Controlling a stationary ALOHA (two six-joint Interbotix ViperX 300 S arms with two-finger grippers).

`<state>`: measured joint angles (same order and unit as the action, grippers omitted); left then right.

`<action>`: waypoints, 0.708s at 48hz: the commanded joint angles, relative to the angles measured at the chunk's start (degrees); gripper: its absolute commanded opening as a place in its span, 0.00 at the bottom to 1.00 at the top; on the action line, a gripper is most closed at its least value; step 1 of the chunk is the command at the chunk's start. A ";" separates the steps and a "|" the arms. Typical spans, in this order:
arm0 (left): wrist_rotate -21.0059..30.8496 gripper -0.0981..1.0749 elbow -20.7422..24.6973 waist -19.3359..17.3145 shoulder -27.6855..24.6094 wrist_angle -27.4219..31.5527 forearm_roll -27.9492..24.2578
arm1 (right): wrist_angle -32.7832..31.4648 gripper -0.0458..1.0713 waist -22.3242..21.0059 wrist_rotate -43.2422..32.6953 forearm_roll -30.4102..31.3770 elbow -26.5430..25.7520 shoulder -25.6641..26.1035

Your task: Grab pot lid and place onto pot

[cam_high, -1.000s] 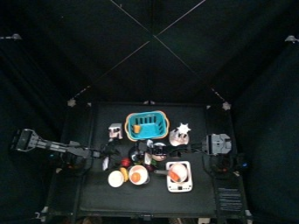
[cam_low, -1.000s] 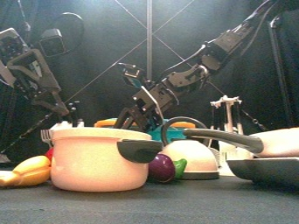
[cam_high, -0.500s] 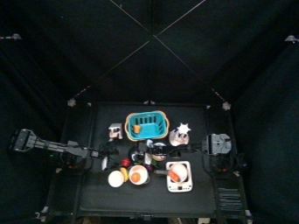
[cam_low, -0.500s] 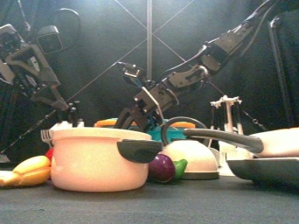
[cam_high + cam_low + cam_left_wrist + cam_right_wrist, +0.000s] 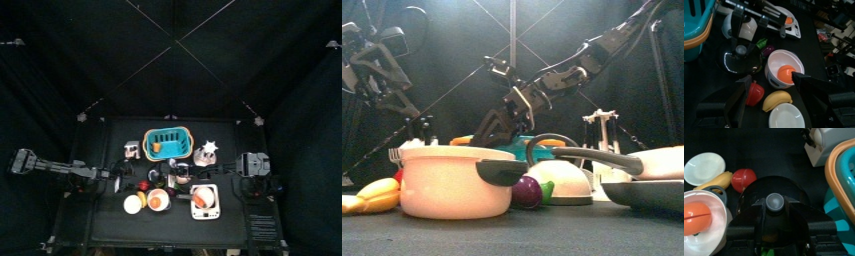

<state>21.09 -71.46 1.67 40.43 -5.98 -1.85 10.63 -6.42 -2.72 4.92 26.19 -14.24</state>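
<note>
Both arms are black, built of jointed boxy links with cables along them. The left gripper (image 5: 769, 100) and right gripper (image 5: 773, 239) have broad matte-black jaws.

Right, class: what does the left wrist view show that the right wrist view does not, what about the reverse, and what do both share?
Only the left wrist view: the right claw seen from outside, hanging over the pot lid, and the left claw, open. Only the right wrist view: the lid's knob seen from straight above. Both: the lid, the pot with its orange inside, a red pepper, a banana and the teal basket.
</note>
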 commanded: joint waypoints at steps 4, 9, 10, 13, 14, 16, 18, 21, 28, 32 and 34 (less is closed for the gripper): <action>-0.09 0.92 0.53 -0.62 0.00 -0.18 0.00 | 1.14 0.60 -0.35 0.35 0.26 -0.44 3.87; -0.18 0.92 0.53 -0.62 0.00 -0.18 0.00 | 1.14 0.60 -0.35 0.35 0.62 -0.62 4.57; -0.18 0.92 0.44 -0.62 0.00 -0.18 0.00 | 1.05 0.60 -0.35 0.35 0.70 -0.62 4.75; -0.26 0.92 0.44 -0.62 0.00 -0.18 0.00 | 1.05 0.60 0.00 0.26 0.79 -0.53 5.36; -0.26 0.92 0.44 -0.62 0.00 -0.18 0.00 | 1.05 0.60 0.00 0.26 0.79 -0.53 5.54; -0.26 0.92 0.44 -0.62 0.00 -0.18 0.00 | 0.97 0.60 0.09 0.26 0.79 -0.35 5.89; -0.26 0.92 0.44 -0.62 0.00 -0.18 0.00 | 0.97 0.60 0.44 0.35 0.97 -0.18 6.15; -0.18 0.92 0.35 -0.70 0.00 -0.18 0.00 | 0.88 0.60 1.23 0.35 1.41 0.18 6.59; 0.00 0.92 0.35 -0.62 0.00 -0.18 0.09 | 0.44 0.60 4.13 0.09 2.02 0.97 8.09; 0.00 0.92 0.26 -0.62 0.00 -0.18 0.44 | 0.18 0.60 5.71 0.00 1.76 1.32 8.79; -0.09 0.92 0.26 -0.62 0.00 -0.18 0.62 | 0.18 0.60 6.33 0.00 1.58 1.32 8.88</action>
<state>21.09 -71.89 1.14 40.52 -5.98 -1.49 10.55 -1.58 -2.72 6.77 28.04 -8.09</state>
